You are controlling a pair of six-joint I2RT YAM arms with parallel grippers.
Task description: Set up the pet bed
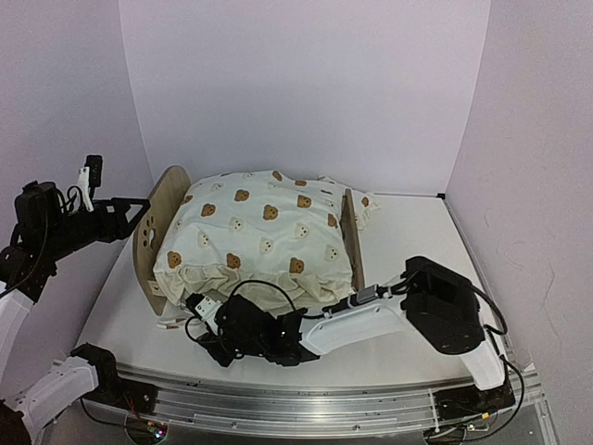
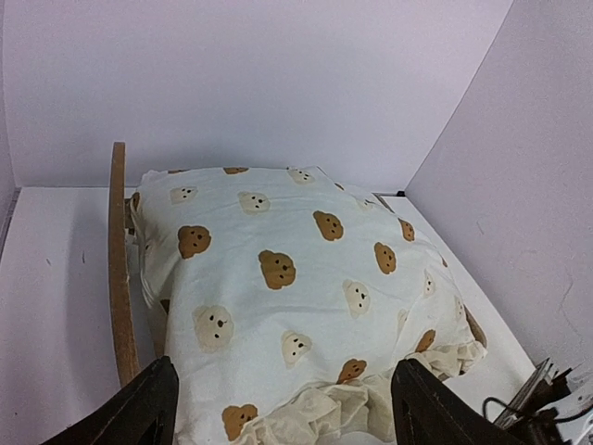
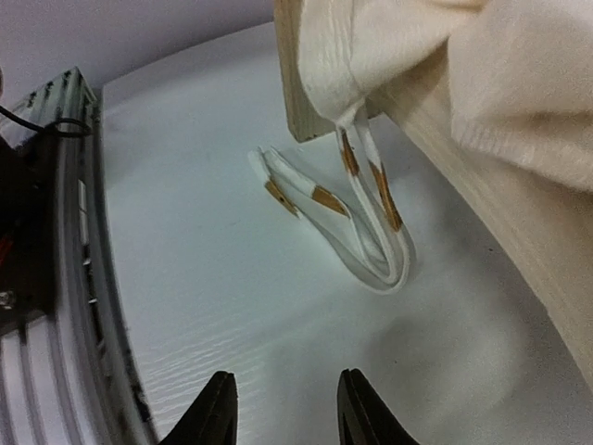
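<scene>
The pet bed [image 1: 153, 236] stands mid-table, its wooden headboard on the left and its footboard [image 1: 351, 239] on the right. Cream bear-print bedding [image 1: 264, 232] is draped over it and hides the base. My left gripper [image 1: 132, 210] hovers by the headboard, open wide; its view looks down on the bedding [image 2: 278, 278] between its fingers [image 2: 148, 413]. My right gripper [image 1: 206, 336] is low at the bed's near left corner, open, with only bare table between its fingertips [image 3: 215, 417]. White ties with brown marks [image 3: 366, 232] hang from the bedding and lie ahead of it, beside the wooden corner [image 3: 295, 102].
A metal rail [image 1: 324, 399] runs along the near table edge, close on the left of the right gripper [image 3: 285, 419]. Lilac walls close in the back and both sides. Bare white tabletop [image 1: 408, 232] lies right of the footboard.
</scene>
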